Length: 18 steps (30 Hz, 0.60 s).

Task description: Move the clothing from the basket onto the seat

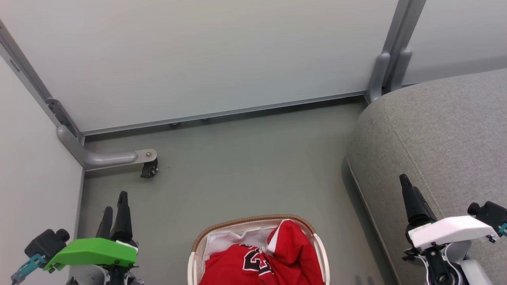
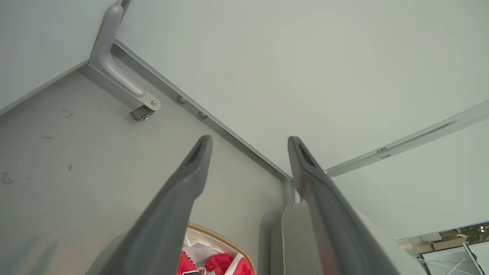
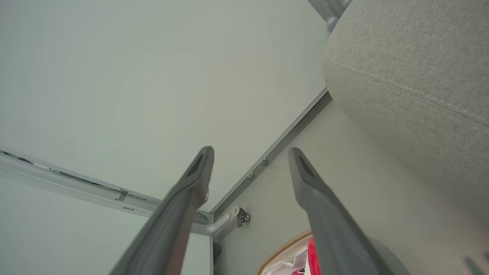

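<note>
The clothing (image 1: 253,261), bright red with black-and-white lettering, lies heaped in the basket (image 1: 253,219) at the bottom centre of the head view. The basket is white with a brown woven rim and a white liner. The light grey seat (image 1: 435,130) fills the right side. My left gripper (image 1: 115,202) hangs open at the lower left, over the floor and left of the basket. My right gripper (image 1: 405,182) is over the seat's edge. Both wrist views show wide-apart fingers holding nothing: left gripper (image 2: 249,141), right gripper (image 3: 251,152). Clothing (image 2: 219,263) and basket rim (image 3: 286,248) peek in below.
White partition walls close off the back and left. A metal foot with a black caster (image 1: 148,168) sticks out at the left corner, and a grey post (image 1: 386,71) stands by the seat's corner. Bare grey floor (image 1: 245,166) lies between the basket and the back wall.
</note>
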Available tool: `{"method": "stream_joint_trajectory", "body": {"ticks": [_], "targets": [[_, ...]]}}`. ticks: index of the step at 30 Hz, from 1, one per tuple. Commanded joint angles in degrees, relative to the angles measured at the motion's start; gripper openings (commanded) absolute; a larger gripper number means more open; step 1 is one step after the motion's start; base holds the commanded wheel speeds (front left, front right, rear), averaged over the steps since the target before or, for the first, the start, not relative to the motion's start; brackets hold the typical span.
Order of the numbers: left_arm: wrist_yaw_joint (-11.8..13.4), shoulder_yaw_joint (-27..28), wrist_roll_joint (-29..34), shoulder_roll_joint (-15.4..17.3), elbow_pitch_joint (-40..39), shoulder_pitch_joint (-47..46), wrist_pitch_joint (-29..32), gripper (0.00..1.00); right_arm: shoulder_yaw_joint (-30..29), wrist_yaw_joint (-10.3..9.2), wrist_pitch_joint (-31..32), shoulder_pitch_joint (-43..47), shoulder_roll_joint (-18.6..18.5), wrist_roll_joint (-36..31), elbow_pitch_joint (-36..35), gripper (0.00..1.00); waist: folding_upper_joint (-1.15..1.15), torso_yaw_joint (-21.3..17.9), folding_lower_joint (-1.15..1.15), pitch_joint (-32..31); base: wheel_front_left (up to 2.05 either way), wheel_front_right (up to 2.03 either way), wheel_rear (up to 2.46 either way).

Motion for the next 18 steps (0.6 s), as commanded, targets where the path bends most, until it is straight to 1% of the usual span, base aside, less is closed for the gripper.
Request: {"method": "stream_joint_trajectory", "body": {"ticks": [1, 18], "targets": [[0.1, -0.3, 2.6, 0.8, -0.2, -1.2, -0.5, 1.00, 0.3, 0.01, -0.6, -1.3, -0.6, -2.1, -0.4, 1.00, 0.00, 0.0, 0.00, 0.0, 0.00, 0.00, 0.00], [0.7, -0.6, 16.4, 0.3, 1.4, 0.2, -3.7, 1.00, 2.3, 0.02, -3.8, 0.0, -0.9, -14.6, 0.4, 1.00, 0.00, -0.4, 0.00, -0.2, 0.00, 0.00, 0.00]]}}
